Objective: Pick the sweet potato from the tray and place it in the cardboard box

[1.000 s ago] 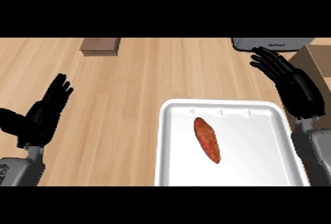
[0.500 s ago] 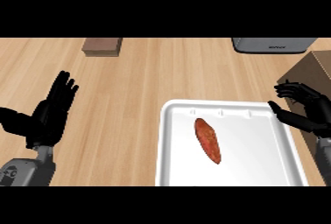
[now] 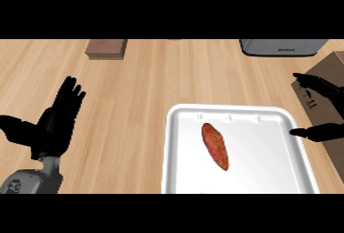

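**Potato's still on the tray, we haven't grabbed it yet**

So here's where we are. The potato [image 3: 215,146] lies lengthwise in the middle of the white tray [image 3: 282,173], lower right of the frame, tilted a bit so its top end leans left. Nothing is touching it. The box [image 3: 331,73] sits at the right edge, only partly in frame.

Our right hand [image 3: 321,132] shows at the right edge, just past the tray's rim, fingers spread apart and holding nothing. Only some of it is visible, the rest runs out of frame. Our left hand [image 3: 55,123] rests open at lower left, fingers up, well away from everything.

For the pick, we reckon the trick is coming in over the tray wall, not through it, then dropping down on the potato's thick middle with the thumb on one long side and fingers on the other. Gripping across the narrow width should stop it rolling. Lift high enough to clear the rim before swinging right to the box.

Also up top: a brown block [image 3: 106,48] and a grey appliance [image 3: 282,47], neither in our way.
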